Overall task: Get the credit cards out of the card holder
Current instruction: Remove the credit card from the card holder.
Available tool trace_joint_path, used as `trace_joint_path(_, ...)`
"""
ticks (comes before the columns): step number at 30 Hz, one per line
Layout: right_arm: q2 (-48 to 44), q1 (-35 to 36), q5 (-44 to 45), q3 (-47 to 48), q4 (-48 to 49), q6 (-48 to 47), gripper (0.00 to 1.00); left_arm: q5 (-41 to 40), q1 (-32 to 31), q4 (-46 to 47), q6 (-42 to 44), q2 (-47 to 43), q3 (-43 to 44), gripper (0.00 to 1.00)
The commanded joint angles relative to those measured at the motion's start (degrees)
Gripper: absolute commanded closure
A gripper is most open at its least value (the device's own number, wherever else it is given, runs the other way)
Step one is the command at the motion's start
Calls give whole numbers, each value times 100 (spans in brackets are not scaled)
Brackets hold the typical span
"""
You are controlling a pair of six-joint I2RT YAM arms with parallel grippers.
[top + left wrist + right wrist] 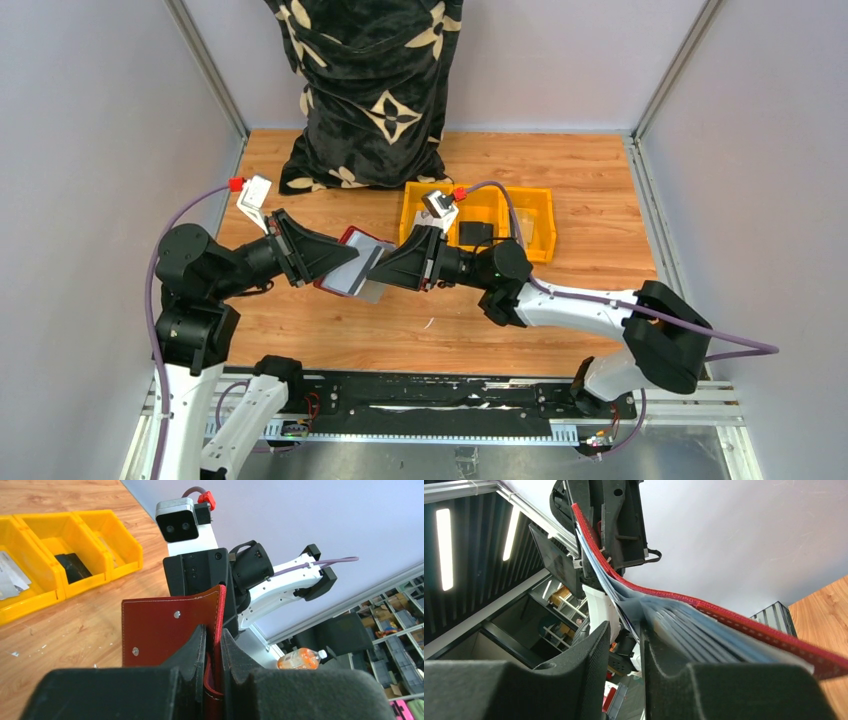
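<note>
My left gripper (318,262) (213,636) is shut on the edge of the maroon card holder (350,262) (165,627) and holds it open in the air above the table. Its grey-blue inner sleeves (704,630) fan out beside the red stitched cover (744,625). My right gripper (388,270) (625,630) is at the sleeves from the right. A narrow gap shows between its jaws with only background in it, and the sleeves lie against the outer side of one finger (664,680). I cannot make out a single credit card among the sleeves.
A yellow three-compartment bin (415,200) (117,555) stands behind the arms with a black item (475,234) (72,567) in the middle and pale flat pieces (10,577) in another compartment. A black patterned bag (370,90) stands at the back wall.
</note>
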Motion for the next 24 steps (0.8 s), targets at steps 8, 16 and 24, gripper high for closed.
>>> trace_joint_path(8, 103, 107, -9, -39, 1229, 196, 100, 216, -48, -40, 145, -56, 30, 100)
trace_joint_path(16, -160, 81, 35, -601, 1257, 24, 100, 252, -42, -105, 169, 97, 337, 100)
trace_joint_path(24, -244, 72, -18, -621, 978, -72, 100, 235, -45, -144, 167, 80, 382, 100)
